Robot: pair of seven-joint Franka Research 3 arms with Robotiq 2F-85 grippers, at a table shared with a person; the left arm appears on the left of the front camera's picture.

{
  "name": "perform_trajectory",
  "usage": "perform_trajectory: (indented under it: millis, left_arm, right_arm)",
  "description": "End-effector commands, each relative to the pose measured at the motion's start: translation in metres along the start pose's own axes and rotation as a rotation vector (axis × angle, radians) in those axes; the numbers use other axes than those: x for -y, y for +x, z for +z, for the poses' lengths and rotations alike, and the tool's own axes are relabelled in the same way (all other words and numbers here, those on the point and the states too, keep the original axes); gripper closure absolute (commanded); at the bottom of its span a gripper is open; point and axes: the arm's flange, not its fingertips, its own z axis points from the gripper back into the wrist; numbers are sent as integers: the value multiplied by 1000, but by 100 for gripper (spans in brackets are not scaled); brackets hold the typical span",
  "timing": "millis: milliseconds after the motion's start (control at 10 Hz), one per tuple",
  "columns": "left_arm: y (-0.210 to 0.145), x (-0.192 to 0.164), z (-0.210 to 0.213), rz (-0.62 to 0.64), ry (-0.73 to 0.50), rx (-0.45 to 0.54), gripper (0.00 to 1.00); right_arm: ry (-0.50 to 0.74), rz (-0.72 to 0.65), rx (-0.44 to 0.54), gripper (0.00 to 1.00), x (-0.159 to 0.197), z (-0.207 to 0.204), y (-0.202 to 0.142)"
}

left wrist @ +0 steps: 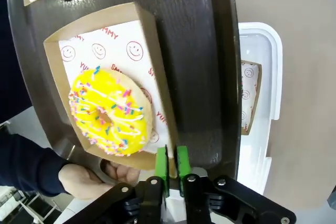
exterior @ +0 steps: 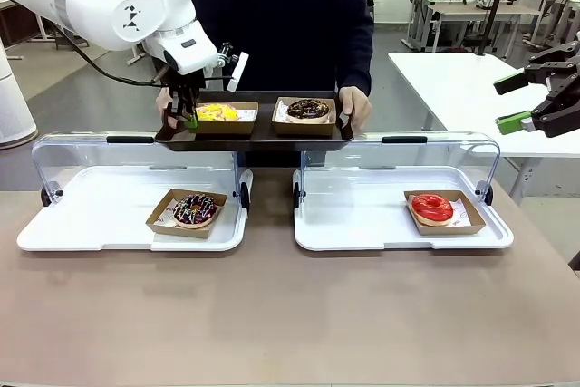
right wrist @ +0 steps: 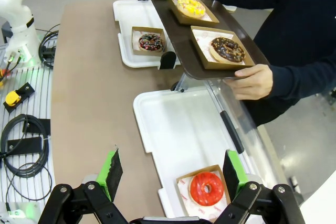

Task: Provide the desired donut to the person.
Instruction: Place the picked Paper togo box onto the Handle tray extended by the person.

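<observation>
Holding a dark tray [exterior: 254, 136] out over the far edge of the tabletop [exterior: 272, 305], the person [exterior: 281, 15] steadies it with a hand [exterior: 355, 108] at each end. On the tray sit two cardboard boats: a yellow donut [exterior: 217, 112] toward the left end and a chocolate donut [exterior: 308, 109] toward the right.

The left gripper [exterior: 187, 118] is at the tray's left end. In its wrist view the green pads [left wrist: 161, 165] stand close together with the near rim of the yellow donut's boat [left wrist: 157, 72] between them; whether it has begun to let go of that cardboard edge I cannot tell from here. The right gripper [right wrist: 170, 174] hangs with its fingers wide apart, off to the right of the right bin, which holds a red donut [right wrist: 206, 188]. A sprinkled chocolate donut [exterior: 194, 209] lies in the left bin [exterior: 100, 215].

The handover seems all but done, by my reckoning. To finish well, the left gripper should spread fully before it moves, then back straight off the rim, not sideways, so the boat isn't dragged or tipped. The person's fingers lie just beside the pads, so a slow retreat is wise.
</observation>
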Motion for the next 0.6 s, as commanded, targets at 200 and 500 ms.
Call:
perform_trajectory:
  millis: [200,500]
  left_arm:
    - [-1,-5,14,13,-16,18,0]
    - [-2,-2,21,4,-57,56,1]
  right_arm:
    - [5,15,11,0,-1,-2,-4]
    - [5,15,11,0,-1,-2,-4]
